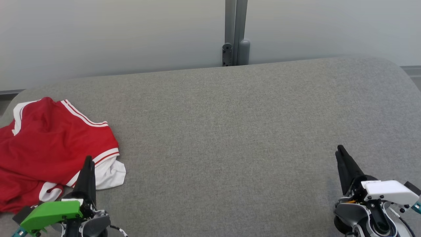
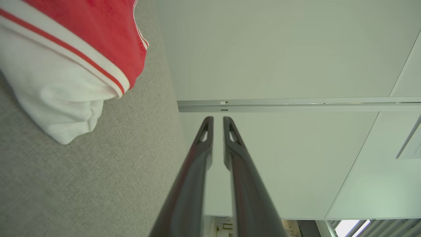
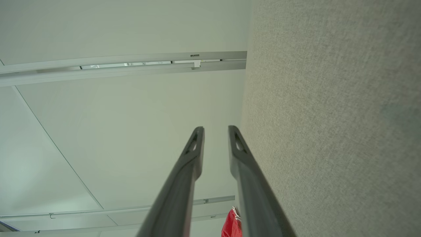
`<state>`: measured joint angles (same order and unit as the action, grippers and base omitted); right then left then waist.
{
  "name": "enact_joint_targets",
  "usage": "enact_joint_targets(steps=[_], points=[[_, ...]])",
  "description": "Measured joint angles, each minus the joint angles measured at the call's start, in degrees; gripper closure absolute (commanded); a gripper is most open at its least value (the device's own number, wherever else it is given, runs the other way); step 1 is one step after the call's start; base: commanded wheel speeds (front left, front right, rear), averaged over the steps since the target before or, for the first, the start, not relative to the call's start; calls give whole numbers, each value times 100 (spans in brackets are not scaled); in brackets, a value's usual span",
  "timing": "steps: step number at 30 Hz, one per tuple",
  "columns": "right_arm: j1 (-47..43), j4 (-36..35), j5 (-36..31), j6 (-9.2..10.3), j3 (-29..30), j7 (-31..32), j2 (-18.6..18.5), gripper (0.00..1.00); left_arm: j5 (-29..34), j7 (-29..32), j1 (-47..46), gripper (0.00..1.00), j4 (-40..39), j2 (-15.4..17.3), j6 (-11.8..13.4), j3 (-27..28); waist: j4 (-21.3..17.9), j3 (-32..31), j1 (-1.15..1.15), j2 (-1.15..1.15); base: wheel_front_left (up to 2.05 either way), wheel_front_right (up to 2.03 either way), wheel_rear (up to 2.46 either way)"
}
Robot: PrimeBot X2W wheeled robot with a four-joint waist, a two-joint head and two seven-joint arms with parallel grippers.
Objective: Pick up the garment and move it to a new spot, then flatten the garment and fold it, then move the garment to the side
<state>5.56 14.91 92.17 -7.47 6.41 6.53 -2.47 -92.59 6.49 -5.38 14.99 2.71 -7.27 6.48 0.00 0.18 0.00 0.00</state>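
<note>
Both jaws narrowly parted and empty, the left gripper [image 2: 218, 123] is hovering seemingly just beside the garment [image 1: 49, 144], the right gripper [image 3: 215, 131] well apart, pick-up awaiting a pinch.

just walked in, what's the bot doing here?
Nothing is held yet. The red and white garment lies crumpled at the left of the grey table. The left gripper is next to its white sleeve, fingers slightly apart and empty. The right gripper is far right, also empty. Pick-up not yet begun.
</note>
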Motion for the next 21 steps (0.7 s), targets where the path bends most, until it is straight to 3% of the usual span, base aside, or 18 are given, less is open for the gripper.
enact_joint_targets(steps=[11, 21], points=[[-178, 46, -171, 2, -158, -243, 29, 0, 63, -236, 185, 0, 77, -34, 7, -191, 9, 1, 0, 0, 0, 0, 0], [-179, -163, -1352, 2, -364, -499, -176, 0, 743, -508, 191, 0, 56, 77, 31, -425, 35, -9, 0, 0, 0, 0, 0]])
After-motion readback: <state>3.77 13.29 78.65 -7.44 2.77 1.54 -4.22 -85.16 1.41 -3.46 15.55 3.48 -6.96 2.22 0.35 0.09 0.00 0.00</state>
